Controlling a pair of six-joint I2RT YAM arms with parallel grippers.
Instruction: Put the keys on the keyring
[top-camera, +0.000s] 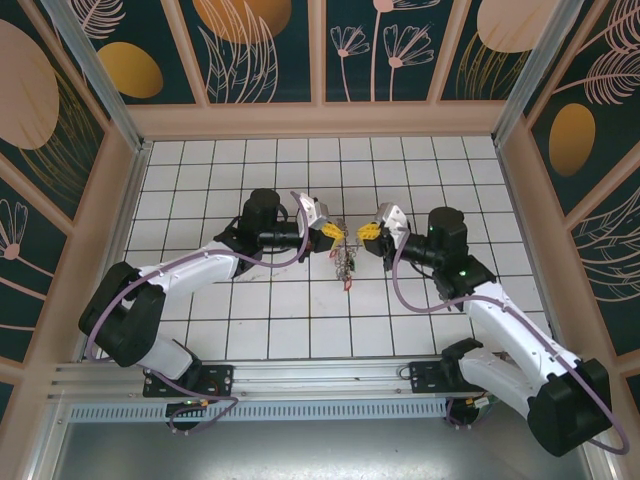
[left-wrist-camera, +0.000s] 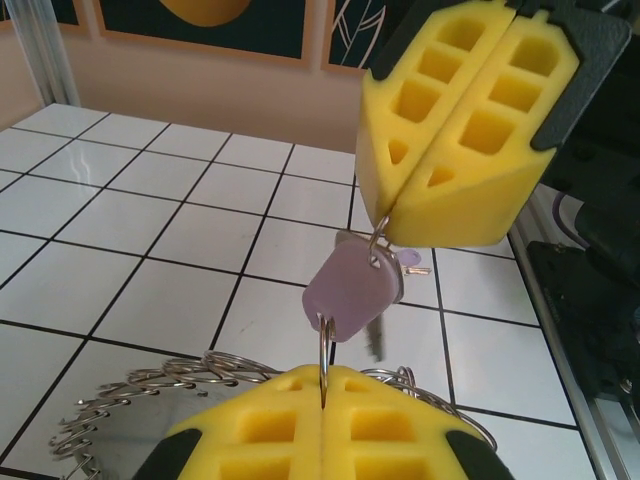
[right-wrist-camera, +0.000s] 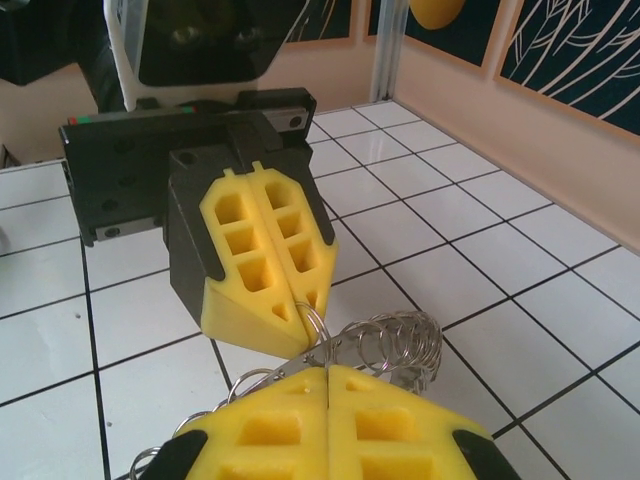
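The two arms are bolted at the near edge of the white tiled table (top-camera: 250, 310) and reach inward, so that their pincers face each other with a small gap near the middle.

Closest to the left wrist camera, the left gripper (left-wrist-camera: 324, 376) has its yellow pads pressed fully together, with a thin strand of the keyring (left-wrist-camera: 323, 348) nipped in the seam. Just beyond it a pale purple key (left-wrist-camera: 350, 290) hangs on the wire, tilted, with a silvery blade showing behind it. A coil of silvery wire loops (left-wrist-camera: 170, 385) lies low to the left.

Farther on, the right gripper (left-wrist-camera: 400, 225) is likewise fully closed, and a thin loop of wire runs up into its seam beside the purple key.

From above, the keys (top-camera: 346, 262) dangle as one small bunch between the two pincers and just nearer than them. The rest of the bunch is too small to sort out.
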